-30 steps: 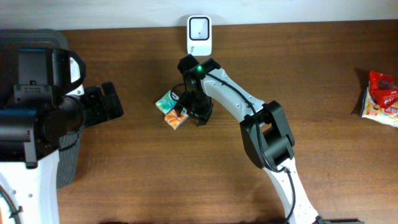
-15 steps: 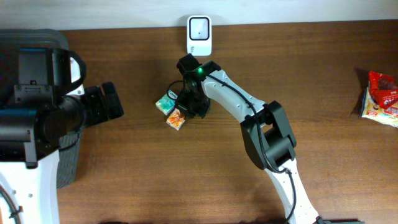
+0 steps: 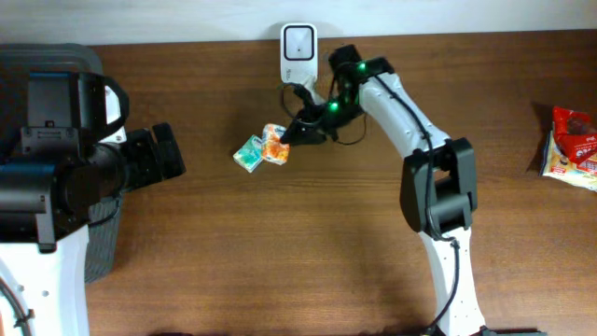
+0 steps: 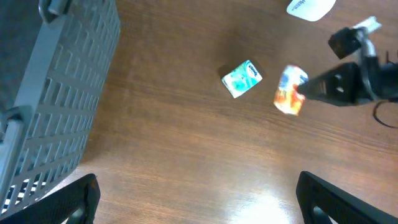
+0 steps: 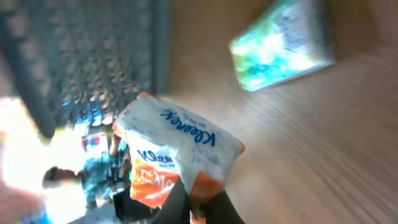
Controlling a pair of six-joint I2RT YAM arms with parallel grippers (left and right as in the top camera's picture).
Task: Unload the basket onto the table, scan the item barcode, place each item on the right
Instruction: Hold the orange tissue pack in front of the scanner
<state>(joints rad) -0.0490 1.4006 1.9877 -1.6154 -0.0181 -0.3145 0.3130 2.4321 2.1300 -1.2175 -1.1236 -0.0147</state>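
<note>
My right gripper (image 3: pixel 293 137) is shut on one end of an orange and white tissue pack (image 3: pixel 273 145), which hangs tilted above the table just below the white scanner (image 3: pixel 298 51). The right wrist view shows the same pack (image 5: pixel 174 149) pinched between the gripper's (image 5: pixel 199 208) black fingers, its printed face toward the camera; no barcode shows. A teal tissue pack (image 3: pixel 248 154) lies on the wood just left of it. My left gripper (image 4: pixel 199 202) stands wide open and holds nothing, well to the left, with both packs (image 4: pixel 242 78) (image 4: pixel 290 91) ahead of it.
A grey slatted basket (image 4: pixel 56 93) stands at the left edge of the table, beside the left arm. A red and white snack bag (image 3: pixel 571 147) lies at the far right edge. The scanner stands against the back edge.
The right gripper has shut on the orange pack and lifted it off the table, back and to the right toward the scanner. The teal pack stays put. The left arm has not moved.
</note>
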